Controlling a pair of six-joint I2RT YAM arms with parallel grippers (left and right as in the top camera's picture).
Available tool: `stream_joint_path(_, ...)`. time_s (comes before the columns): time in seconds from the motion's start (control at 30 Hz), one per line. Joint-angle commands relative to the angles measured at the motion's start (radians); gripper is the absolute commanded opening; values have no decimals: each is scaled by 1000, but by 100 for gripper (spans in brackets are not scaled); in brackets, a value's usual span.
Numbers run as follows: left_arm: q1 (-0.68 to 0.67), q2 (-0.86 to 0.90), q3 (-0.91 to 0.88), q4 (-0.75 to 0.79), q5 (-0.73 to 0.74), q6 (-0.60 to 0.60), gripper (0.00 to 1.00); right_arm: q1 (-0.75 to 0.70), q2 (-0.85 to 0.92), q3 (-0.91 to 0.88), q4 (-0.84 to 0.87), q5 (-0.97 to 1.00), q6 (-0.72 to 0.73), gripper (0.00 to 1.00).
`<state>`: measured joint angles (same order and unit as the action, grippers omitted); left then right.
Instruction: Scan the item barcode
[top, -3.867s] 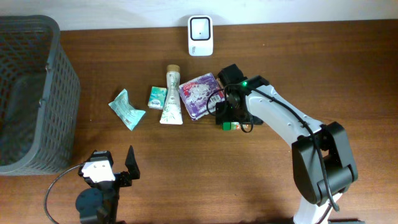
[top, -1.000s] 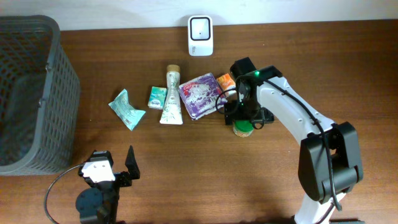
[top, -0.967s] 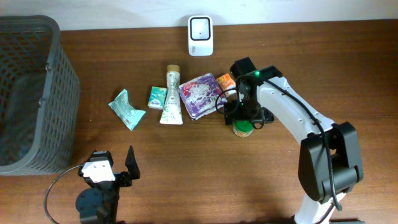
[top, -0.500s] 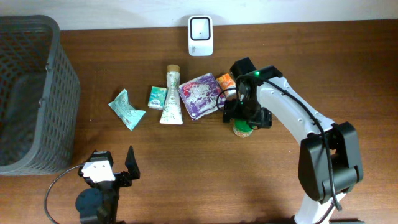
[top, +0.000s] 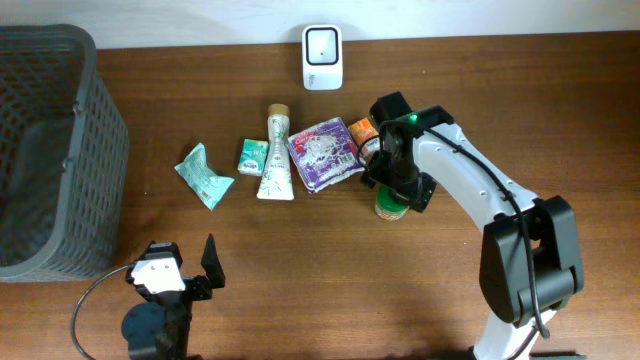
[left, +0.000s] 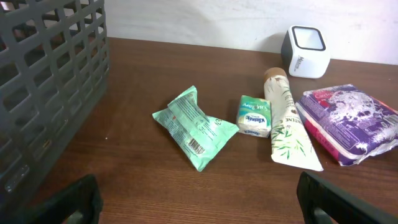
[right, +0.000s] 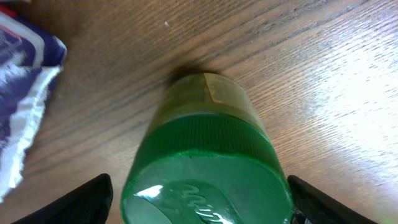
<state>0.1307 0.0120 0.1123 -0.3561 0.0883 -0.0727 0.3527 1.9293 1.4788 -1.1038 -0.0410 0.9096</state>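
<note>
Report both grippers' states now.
Left gripper: open, empty.
Right gripper: open, straddling the green-capped jar; contact cannot be told.

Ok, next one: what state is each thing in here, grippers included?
Jar: upright, green lid on, between the right jaws.
Right gripper: open, straddling the jar's lid.
Left gripper: open, empty.
Tube: lying flat, cap on.
Green packet: lying flat, crumpled.
Purple pack: lying flat.
Scanner: standing upright.
Basket: upright.
</note>
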Motion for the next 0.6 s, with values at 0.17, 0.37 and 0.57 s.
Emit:
stream_joint_path(0.17, 3, -5, -2, -5, -7, -9, 99, 7, -8, -29, 27, 30, 102, 84)
stream_joint_path(0.37, 3, -5, -2, -5, -7, -9, 99, 7, -8, -38, 32, 40, 1, 47)
stream_joint_path(0.57, 3, -5, -2, -5, -7, -9, 99, 3, -8, 0, 61, 105, -447, 43)
